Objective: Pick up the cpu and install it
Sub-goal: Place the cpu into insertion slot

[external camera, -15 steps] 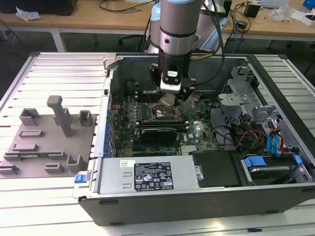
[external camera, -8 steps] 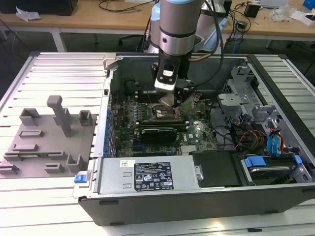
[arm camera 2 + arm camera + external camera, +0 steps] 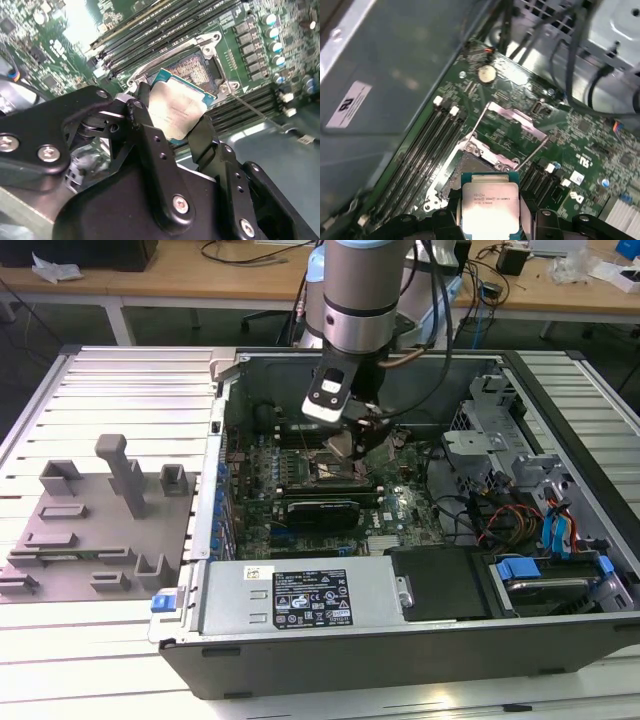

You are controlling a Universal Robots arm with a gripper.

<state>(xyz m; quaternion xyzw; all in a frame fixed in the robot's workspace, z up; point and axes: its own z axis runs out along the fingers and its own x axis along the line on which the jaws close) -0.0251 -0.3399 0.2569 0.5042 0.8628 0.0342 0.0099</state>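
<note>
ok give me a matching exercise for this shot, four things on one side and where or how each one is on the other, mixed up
Things
1. cpu
2. cpu socket
3. grey fixture blocks
4. coin cell

Place or state
A. on the slatted table, at the exterior view's left
B. round and silvery, on the motherboard
C. held in the gripper
D. open, no chip seated in it

Pairs: 1-C, 2-D, 3-A, 4-B
</note>
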